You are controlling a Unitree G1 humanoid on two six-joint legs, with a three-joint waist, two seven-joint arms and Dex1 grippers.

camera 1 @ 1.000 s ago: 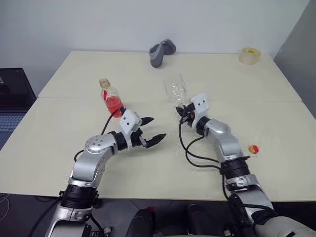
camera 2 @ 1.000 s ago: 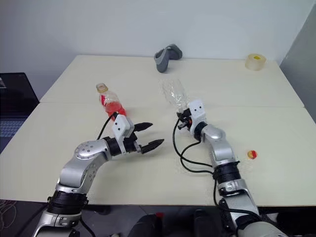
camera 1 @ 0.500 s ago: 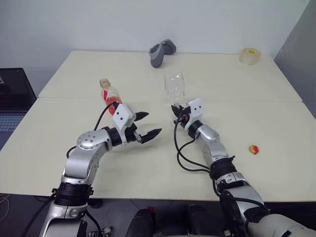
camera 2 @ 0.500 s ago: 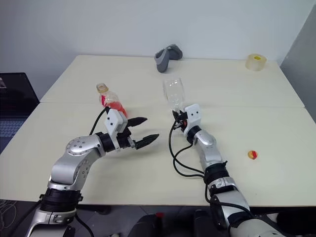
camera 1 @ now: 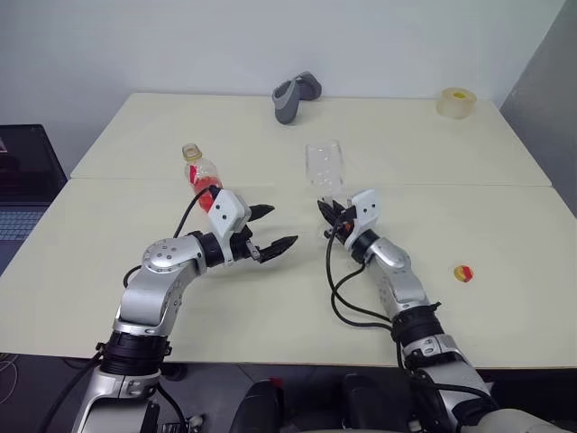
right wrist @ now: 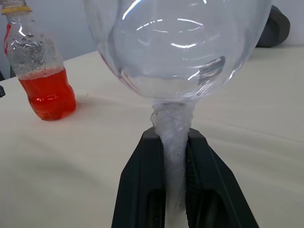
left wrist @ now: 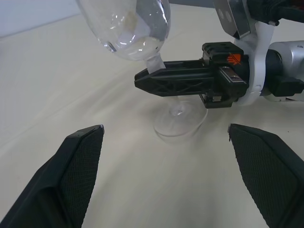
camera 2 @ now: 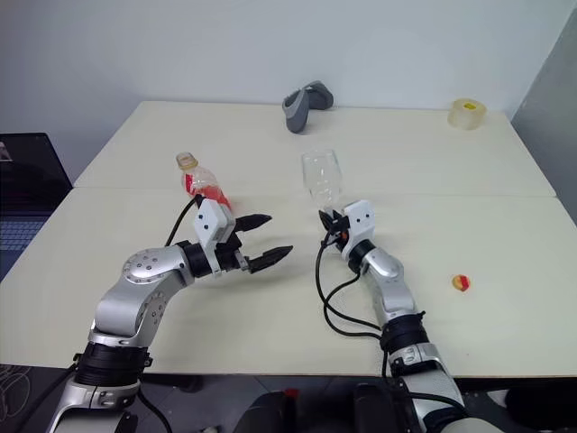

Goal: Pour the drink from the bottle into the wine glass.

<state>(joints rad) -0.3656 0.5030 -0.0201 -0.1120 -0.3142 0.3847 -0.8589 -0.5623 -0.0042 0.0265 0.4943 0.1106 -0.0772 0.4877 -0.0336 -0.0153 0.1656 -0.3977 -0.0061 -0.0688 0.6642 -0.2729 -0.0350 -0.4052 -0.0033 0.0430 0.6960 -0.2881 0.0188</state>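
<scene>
Cream table (camera 1: pixel 108 271) against plain white wall, seam across the middle. Wine glass (camera 1: pixel 325 169) upright near table centre, empty, foot resting on the tabletop per left wrist view. Right gripper (right wrist: pixel 175 156) clamped on the stem just under the bowl, fingers (right wrist: pixel 137 185) pressed to either side. Left gripper (camera 1: pixel 269 229) spread wide, holding nothing, hovering between bottle and glass. Bottle (camera 1: pixel 204 179) standing behind the left forearm, cap off, drink (right wrist: pixel 46 95) filling about the lower half. Red-yellow cap (camera 1: pixel 462 272) lying well apart, near the right edge. Grey object (camera 1: pixel 296 96) and tape roll (camera 1: pixel 456 101) far back, no concern.

Step in hand, by judgement: steadying glass, then fetching bottle with left. To do well:
- keep grip on stem firm and glass vertical, foot flat on table
- swing left gripper back toward bottle, approach level, close around the body below the neck, not on the label bulge if slippery
- lift straight, no tilt until mouth sits over the rim
- watch cable near left wrist, close to bottle, possible knock-over
</scene>
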